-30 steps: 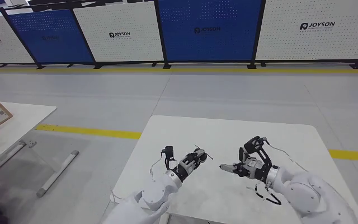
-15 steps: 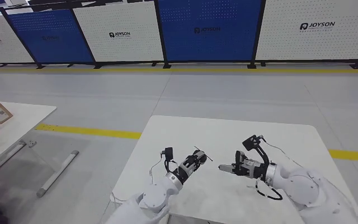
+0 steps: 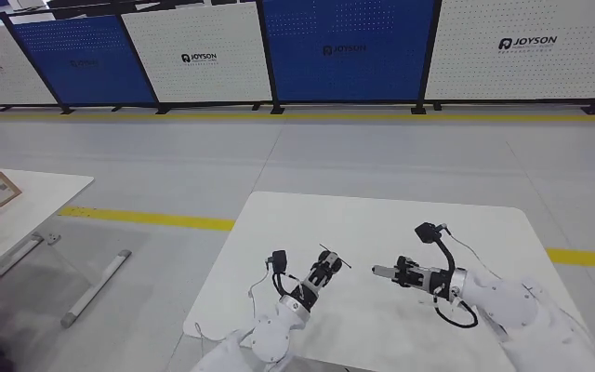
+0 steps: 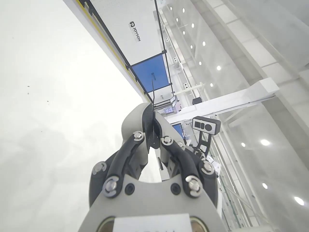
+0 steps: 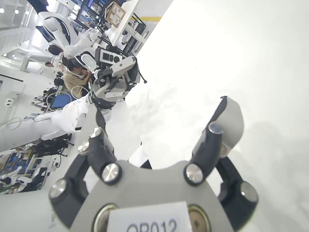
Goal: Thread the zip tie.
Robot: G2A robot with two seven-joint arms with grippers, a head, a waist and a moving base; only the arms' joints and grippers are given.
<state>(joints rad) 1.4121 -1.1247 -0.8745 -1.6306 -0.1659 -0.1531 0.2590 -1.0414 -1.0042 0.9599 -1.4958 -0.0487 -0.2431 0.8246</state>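
Zip tie [image 4: 153, 90], a thin black plastic strip, sits pinched in the closed left hand [image 3: 325, 268] above the white worktop [image 3: 390, 219]. The right hand [image 3: 381, 272], nearby, is spread wide and empty. A misaligned approach could bend the flimsy tail or knock it loose.

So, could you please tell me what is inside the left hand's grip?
A thin black zip tie is clamped in the shut left hand, its free end sticking out past the fingertips. The stretch between the pads is mostly covered by them.
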